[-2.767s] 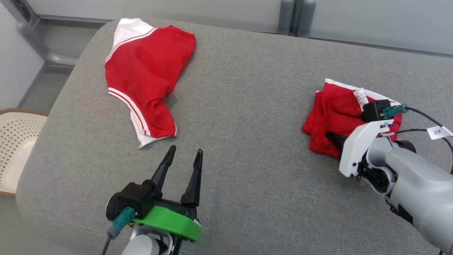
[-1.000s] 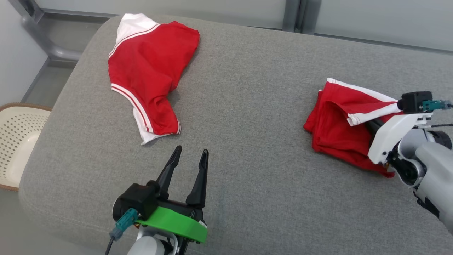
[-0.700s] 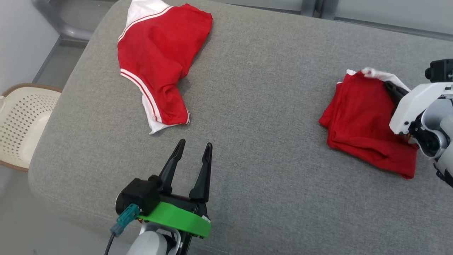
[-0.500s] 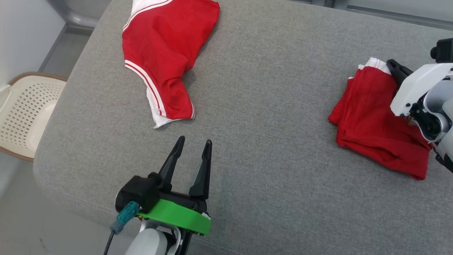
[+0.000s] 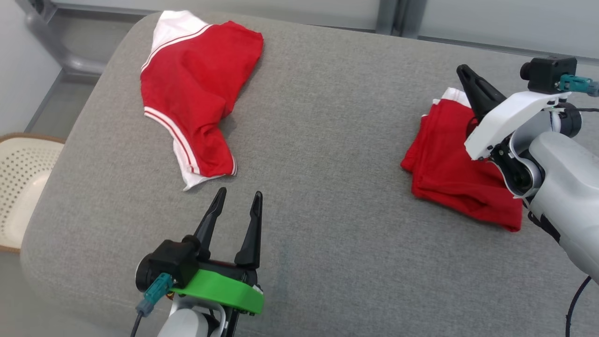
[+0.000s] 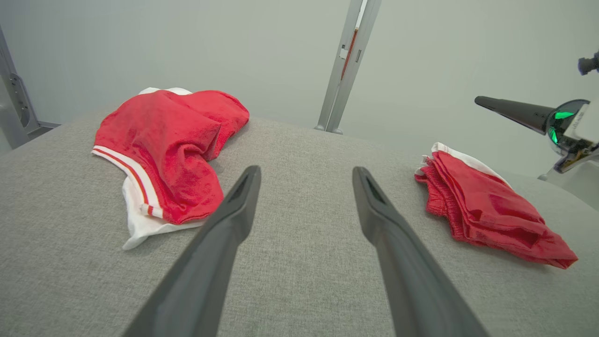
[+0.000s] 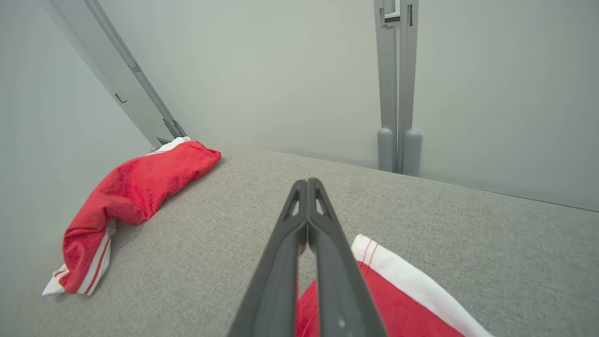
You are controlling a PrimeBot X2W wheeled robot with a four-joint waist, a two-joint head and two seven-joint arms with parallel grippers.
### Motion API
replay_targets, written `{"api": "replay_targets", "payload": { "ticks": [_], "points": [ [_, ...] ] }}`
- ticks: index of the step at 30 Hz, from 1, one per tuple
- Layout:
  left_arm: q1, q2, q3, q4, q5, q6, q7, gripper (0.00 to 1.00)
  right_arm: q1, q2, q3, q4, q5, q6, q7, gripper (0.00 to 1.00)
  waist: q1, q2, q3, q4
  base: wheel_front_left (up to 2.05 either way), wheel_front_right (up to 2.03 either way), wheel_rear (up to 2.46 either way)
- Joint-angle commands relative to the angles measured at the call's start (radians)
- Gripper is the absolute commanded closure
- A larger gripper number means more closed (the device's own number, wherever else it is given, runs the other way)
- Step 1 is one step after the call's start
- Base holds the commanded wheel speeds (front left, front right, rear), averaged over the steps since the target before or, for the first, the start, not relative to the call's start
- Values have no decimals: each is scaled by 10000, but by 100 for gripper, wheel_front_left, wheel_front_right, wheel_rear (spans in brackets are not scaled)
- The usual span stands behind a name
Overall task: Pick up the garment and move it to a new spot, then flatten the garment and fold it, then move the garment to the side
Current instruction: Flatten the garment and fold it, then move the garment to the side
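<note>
Right gripper (image 5: 463, 71) closed and empty, now up off the folded garment (image 5: 444, 161).

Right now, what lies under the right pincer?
The folded red garment lies under the shut right pincer, not touching it, on the grey cushion. The arm covers its right edge.

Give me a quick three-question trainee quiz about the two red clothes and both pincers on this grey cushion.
1. True or false: the right pincer is clamped on the folded red garment.
2. The left pincer is: A open and empty, B shut, C holding cloth.
3. Fill in: the unfolded red piece with striped trim lies on the robot's ____ side.
Key: 1 false; 2 A; 3 left.
</note>
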Motion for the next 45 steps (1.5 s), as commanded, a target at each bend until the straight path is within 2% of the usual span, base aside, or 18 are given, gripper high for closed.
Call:
{"api": "replay_targets", "payload": {
  "ticks": [1, 7, 9, 10, 11, 16, 21, 26, 30, 37, 45],
  "points": [
    [168, 69, 103, -3, 76, -43, -3, 0, 206, 17, -52, -164, -98, -7, -95, 100, 0, 0, -1092, -1133, 0, 0, 0],
    [537, 273, 563, -76, 168, -36, -4, 0, 980, -196, -658, -1093, -512, -7, -207, 99, 0, 0, -1859, -2129, 0, 0, 0],
    [654, 346, 739, -99, 157, 25, -4, 0, 1285, -283, -949, -1379, -734, -5, -210, 54, 0, 0, -2038, -2420, 0, 0, 0],
    [697, 385, 796, -108, 151, 38, -3, 0, 1471, -345, -1098, -1495, -830, -5, -211, 8, 0, 0, -2095, -2519, 0, 0, 0],
    [744, 435, 878, -128, 139, 73, -4, 0, 1686, -394, -1298, -1643, -952, -7, -213, 0, 0, 0, -2139, -2662, 0, 0, 0],
    [886, 587, 1232, -232, 97, 159, -4, 0, 2820, -579, -2578, -2341, -1648, -7, -209, 0, 0, 0, -2228, -3130, 0, 0, 0],
    [938, 745, 1516, -410, 183, 213, -3, 0, 4533, -468, -4380, -3409, -2516, -7, -210, 0, 0, 0, -2178, -3404, 0, 0, 0],
    [943, 767, 1766, -586, 376, 262, -4, 0, 6348, 99, -6229, -4536, -3780, -5, -211, 0, 0, 0, -2082, -3484, 0, 0, 0],
    [1036, 740, 1970, -673, 527, 247, -2, 0, 7518, 705, -7220, -5250, -4861, -7, -212, 0, 0, 0, -2029, -3502, 0, 0, 0],
    [1158, 493, 2321, -586, 778, 65, -4, 0, 8539, 1495, -7951, -5684, -5708, -5, -212, 0, 0, 0, -2036, -3441, 0, 0, 0],
    [1129, 314, 2469, -436, 1111, -134, -2, 0, 8643, 1565, -8013, -5732, -6019, -5, -212, 0, 0, 0, -2043, -3383, 0, 0, 0]
  ]
}}
